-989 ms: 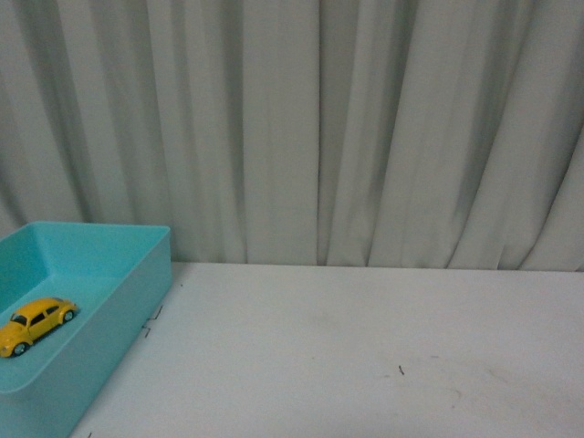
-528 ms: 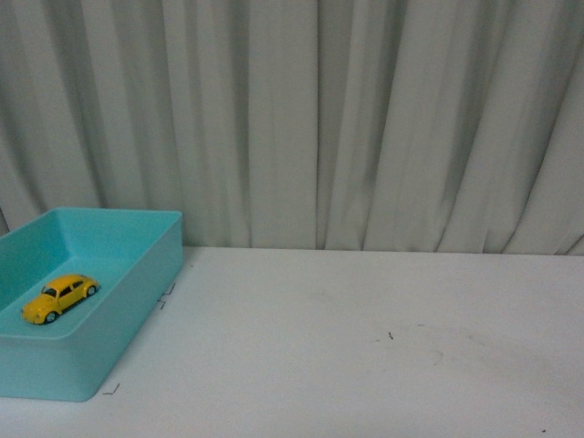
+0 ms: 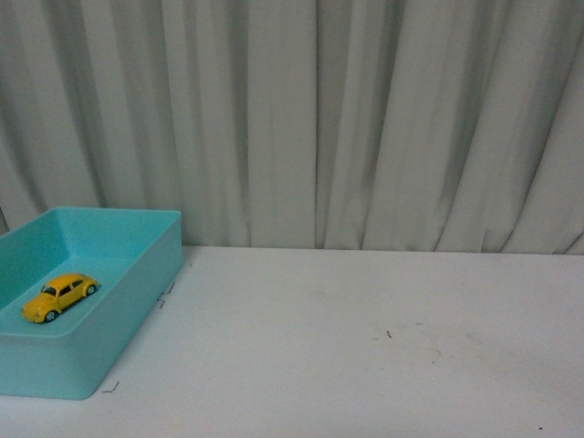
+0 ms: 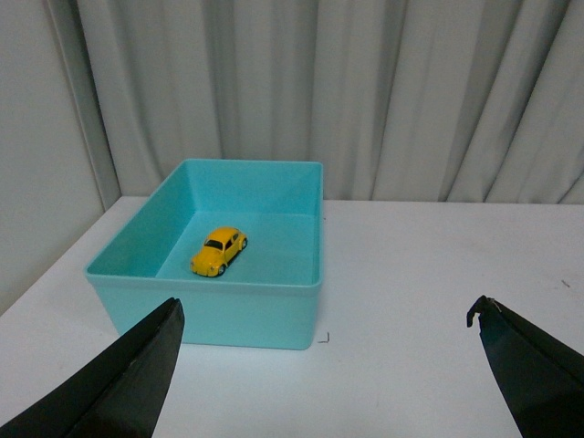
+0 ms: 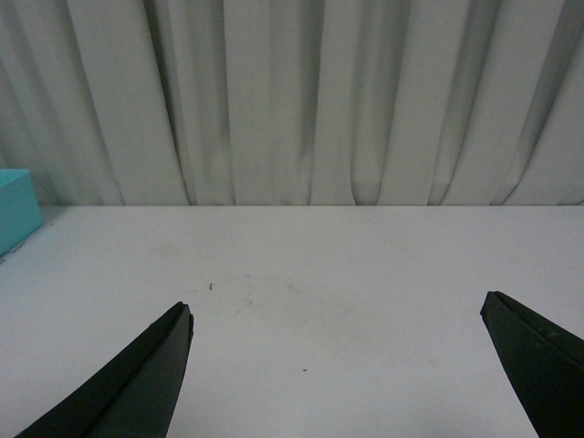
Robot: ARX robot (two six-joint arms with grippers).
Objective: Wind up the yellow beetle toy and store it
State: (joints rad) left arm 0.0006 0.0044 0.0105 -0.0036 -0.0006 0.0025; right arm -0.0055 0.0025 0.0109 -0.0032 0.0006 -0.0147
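Note:
The yellow beetle toy point(image 3: 60, 296) sits upright on the floor of a turquoise plastic bin point(image 3: 137, 283) at the left of the white table. It also shows in the left wrist view point(image 4: 220, 252), inside the same bin point(image 4: 274, 310). My left gripper point(image 4: 324, 315) is open and empty, drawn back well short of the bin's near wall. My right gripper point(image 5: 336, 310) is open and empty over bare table to the right of the bin. Neither arm shows in the front view.
A grey-white curtain point(image 3: 319, 119) hangs along the table's far edge. A corner of the bin point(image 5: 16, 208) shows in the right wrist view. A pale wall panel point(image 4: 41, 137) stands beside the bin. Small tape marks point(image 4: 323, 338) lie by the bin's corner.
The front view shifted between one second ago and half a second ago, showing more of the bin. Since then it has barely moved. The toy stays in the bin.

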